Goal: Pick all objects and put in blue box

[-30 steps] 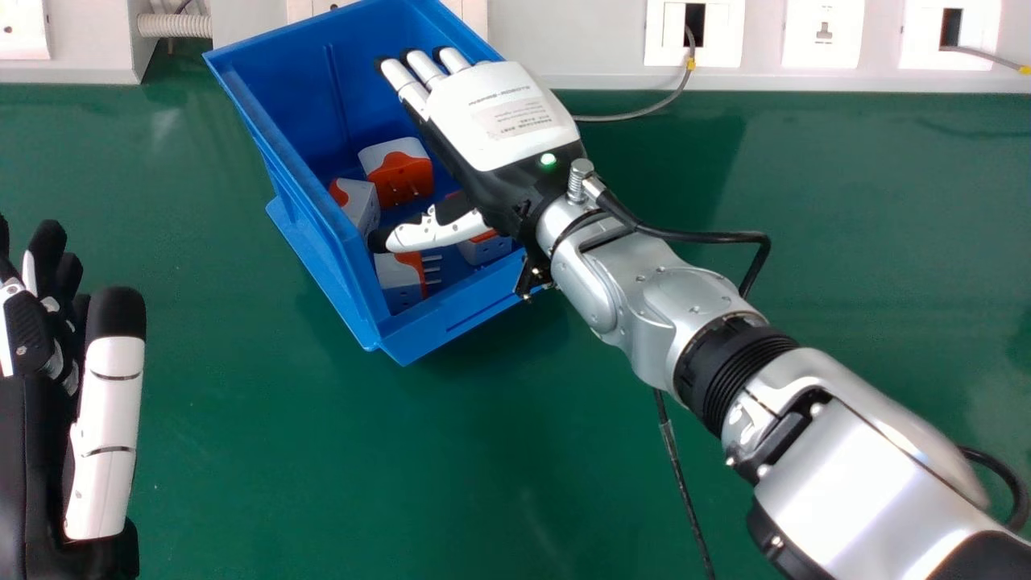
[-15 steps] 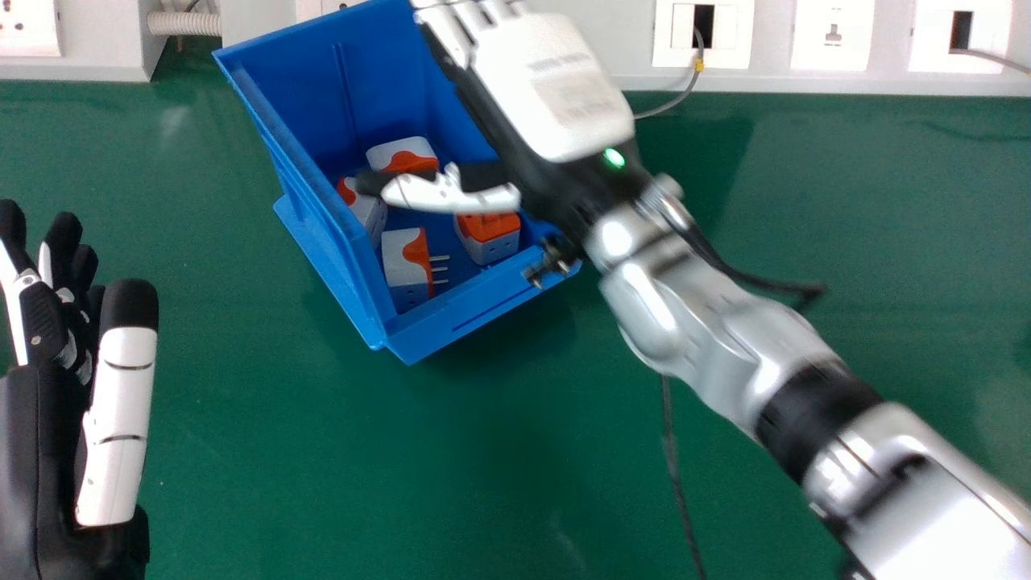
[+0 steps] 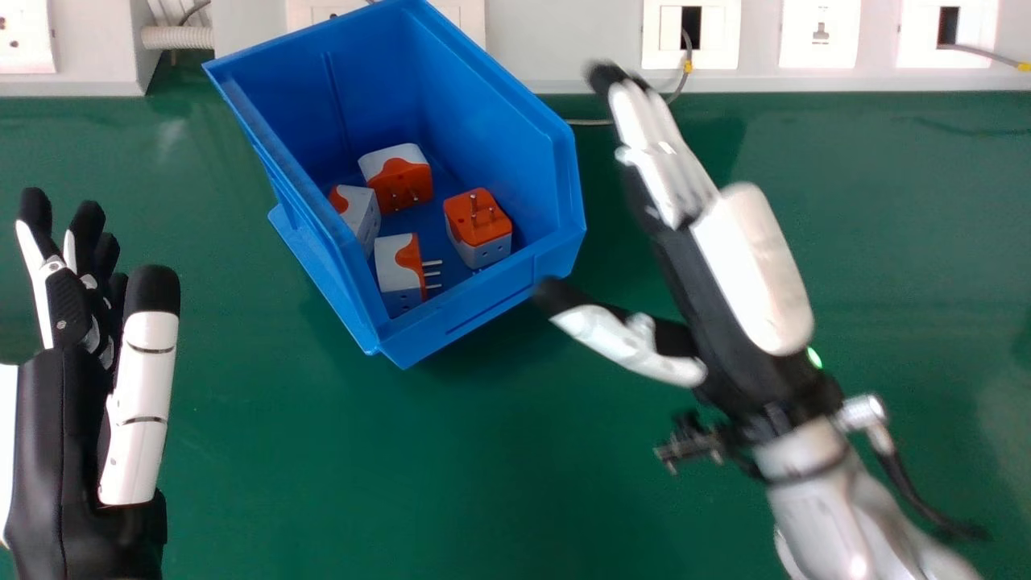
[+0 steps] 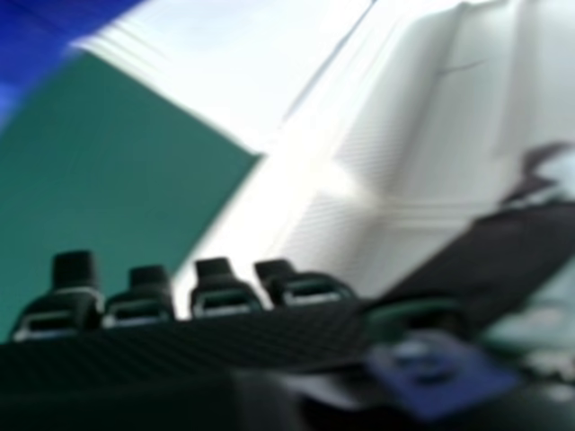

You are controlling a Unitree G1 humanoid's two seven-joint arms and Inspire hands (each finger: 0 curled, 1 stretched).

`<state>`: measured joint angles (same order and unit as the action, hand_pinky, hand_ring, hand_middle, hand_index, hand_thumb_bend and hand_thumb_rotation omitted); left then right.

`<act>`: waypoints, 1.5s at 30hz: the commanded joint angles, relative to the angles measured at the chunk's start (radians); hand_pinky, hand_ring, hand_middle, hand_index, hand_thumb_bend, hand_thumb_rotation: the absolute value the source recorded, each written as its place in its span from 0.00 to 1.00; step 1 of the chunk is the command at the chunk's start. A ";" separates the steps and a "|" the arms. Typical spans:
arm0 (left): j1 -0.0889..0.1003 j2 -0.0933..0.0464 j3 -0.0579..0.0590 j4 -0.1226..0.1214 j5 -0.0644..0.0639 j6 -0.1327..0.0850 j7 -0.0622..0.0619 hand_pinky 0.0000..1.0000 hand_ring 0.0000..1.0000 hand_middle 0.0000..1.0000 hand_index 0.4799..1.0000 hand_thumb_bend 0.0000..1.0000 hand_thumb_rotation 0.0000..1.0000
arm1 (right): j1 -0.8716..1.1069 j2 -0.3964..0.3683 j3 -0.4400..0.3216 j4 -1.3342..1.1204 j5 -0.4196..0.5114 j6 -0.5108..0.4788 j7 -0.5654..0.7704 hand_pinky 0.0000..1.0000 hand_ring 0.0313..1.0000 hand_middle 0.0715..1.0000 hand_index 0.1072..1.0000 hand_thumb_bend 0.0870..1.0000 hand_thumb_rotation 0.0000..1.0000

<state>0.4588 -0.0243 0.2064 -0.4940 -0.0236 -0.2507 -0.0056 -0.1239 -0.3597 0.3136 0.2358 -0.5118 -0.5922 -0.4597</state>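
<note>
In the head view the blue box (image 3: 499, 105) holds several white and orange plug adapters, among them one at the back (image 3: 400, 179), one at the right (image 3: 478, 229) and one at the front (image 3: 399, 274). My right hand (image 3: 693, 282) is to the right of the box, apart from it, open with nothing in it; its thumb points toward the box's front corner. My left hand (image 3: 60, 443) is at the far left, open and holding nothing. In the right hand view, the fingertips of my right hand (image 4: 225, 292) line the bottom and the blue box (image 4: 45, 31) shows at a corner.
The green table (image 3: 338, 467) surrounds the box. Behind it runs a pale wall panel (image 3: 572, 40) with sockets and a thin grey cable (image 3: 683, 80) near my right hand's fingertips.
My right hand has moved from over the box to its right and nearer the front, uncovering the adapters. My left hand has shifted slightly right and toward the back.
</note>
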 commanded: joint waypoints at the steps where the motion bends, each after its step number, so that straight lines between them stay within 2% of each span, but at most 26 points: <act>1: 0.001 0.002 -0.007 0.003 0.011 -0.019 0.005 1.00 1.00 1.00 1.00 0.62 0.86 | 0.052 0.008 -0.037 -0.020 0.074 -0.040 0.037 0.93 1.00 1.00 1.00 0.25 1.00; 3: 0.003 0.003 -0.013 0.011 0.010 -0.018 0.003 1.00 1.00 1.00 1.00 0.62 0.87 | 0.092 0.017 -0.059 -0.001 0.125 -0.057 0.066 0.94 1.00 1.00 1.00 0.24 1.00; 5: 0.002 -0.003 -0.021 0.021 -0.006 -0.017 0.001 1.00 1.00 1.00 1.00 0.63 0.87 | 0.119 0.027 -0.079 0.007 0.166 -0.054 0.101 0.93 1.00 1.00 1.00 0.23 1.00; 6: 0.002 -0.004 -0.025 0.026 -0.008 -0.018 0.001 1.00 1.00 1.00 1.00 0.63 0.87 | 0.130 0.037 -0.091 0.008 0.198 -0.051 0.122 0.93 1.00 1.00 1.00 0.23 1.00; 7: 0.000 -0.005 -0.028 0.034 -0.010 -0.022 0.000 1.00 1.00 1.00 1.00 0.62 0.87 | 0.142 0.046 -0.102 0.004 0.228 -0.040 0.144 0.92 1.00 1.00 1.00 0.23 1.00; 9: -0.005 -0.005 -0.031 0.048 -0.006 -0.029 0.003 1.00 1.00 1.00 1.00 0.62 0.87 | 0.166 0.061 -0.126 -0.008 0.285 -0.009 0.191 0.94 1.00 1.00 1.00 0.24 1.00; 11: -0.012 -0.001 -0.030 0.060 -0.005 -0.032 0.002 1.00 1.00 1.00 1.00 0.62 0.87 | 0.189 0.076 -0.148 -0.038 0.340 0.054 0.243 0.95 1.00 1.00 1.00 0.26 1.00; 12: -0.017 0.002 -0.029 0.068 -0.008 -0.035 0.000 1.00 1.00 1.00 1.00 0.62 0.87 | 0.202 0.084 -0.159 -0.058 0.386 0.087 0.280 0.95 1.00 1.00 1.00 0.26 1.00; 14: -0.023 0.004 -0.028 0.076 -0.005 -0.032 0.002 1.00 1.00 1.00 1.00 0.62 0.86 | 0.216 0.094 -0.179 -0.091 0.482 0.137 0.361 0.97 1.00 1.00 1.00 0.33 1.00; 15: -0.027 0.006 -0.027 0.079 -0.004 -0.031 0.003 1.00 1.00 1.00 1.00 0.62 0.86 | 0.220 0.099 -0.190 -0.108 0.537 0.163 0.405 0.97 1.00 1.00 1.00 0.33 1.00; 20: -0.055 0.017 -0.015 0.112 -0.012 -0.041 0.001 1.00 1.00 1.00 1.00 0.60 0.86 | 0.199 0.137 -0.257 -0.129 0.694 0.236 0.523 0.99 1.00 1.00 1.00 0.38 1.00; 21: -0.059 0.017 -0.012 0.117 -0.022 -0.044 -0.002 1.00 1.00 1.00 1.00 0.60 0.85 | 0.196 0.144 -0.271 -0.141 0.710 0.257 0.532 1.00 1.00 1.00 1.00 0.39 1.00; 25: -0.070 0.014 -0.008 0.125 -0.026 -0.047 0.005 1.00 1.00 1.00 1.00 0.61 0.85 | 0.189 0.159 -0.309 -0.165 0.717 0.300 0.554 1.00 1.00 1.00 1.00 0.38 1.00; 27: -0.077 0.012 -0.009 0.131 -0.032 -0.051 0.004 1.00 1.00 1.00 1.00 0.61 0.85 | 0.188 0.163 -0.324 -0.173 0.709 0.305 0.561 1.00 1.00 1.00 1.00 0.37 1.00; 30: -0.081 0.014 -0.010 0.142 -0.035 -0.057 -0.002 1.00 1.00 1.00 1.00 0.61 0.85 | 0.191 0.175 -0.341 -0.182 0.702 0.297 0.569 1.00 1.00 1.00 1.00 0.36 1.00; 32: -0.081 0.017 -0.011 0.147 -0.041 -0.056 -0.008 1.00 1.00 1.00 1.00 0.60 0.85 | 0.193 0.179 -0.349 -0.184 0.702 0.292 0.578 1.00 1.00 1.00 1.00 0.34 1.00; 33: -0.080 0.015 -0.011 0.150 -0.050 -0.054 -0.013 1.00 1.00 1.00 1.00 0.60 0.85 | 0.197 0.182 -0.354 -0.189 0.701 0.292 0.582 1.00 1.00 1.00 1.00 0.33 1.00; 34: -0.079 0.014 -0.011 0.153 -0.052 -0.054 -0.014 1.00 1.00 1.00 1.00 0.60 0.85 | 0.199 0.185 -0.358 -0.192 0.700 0.292 0.583 1.00 1.00 1.00 1.00 0.33 1.00; 37: -0.074 0.027 -0.010 0.162 -0.016 -0.066 -0.015 1.00 1.00 1.00 1.00 0.59 0.85 | 0.204 0.197 -0.365 -0.204 0.694 0.298 0.582 1.00 1.00 1.00 1.00 0.32 1.00; 39: -0.064 0.032 -0.010 0.155 0.002 -0.056 -0.011 1.00 1.00 1.00 1.00 0.58 0.84 | 0.202 0.209 -0.370 -0.201 0.691 0.299 0.578 1.00 1.00 1.00 1.00 0.32 1.00; 42: -0.052 0.032 -0.010 0.143 0.009 -0.044 -0.006 1.00 1.00 1.00 1.00 0.57 0.82 | 0.203 0.219 -0.375 -0.197 0.684 0.294 0.578 1.00 1.00 1.00 1.00 0.31 1.00; 45: -0.041 0.031 -0.011 0.139 0.012 -0.046 -0.004 1.00 1.00 1.00 1.00 0.55 0.81 | 0.205 0.227 -0.380 -0.201 0.676 0.305 0.573 1.00 1.00 1.00 1.00 0.30 1.00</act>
<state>0.4106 0.0007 0.1930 -0.3279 -0.0176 -0.2886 -0.0138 0.0829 -0.1393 -0.0479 0.0689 0.1653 -0.2816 0.1208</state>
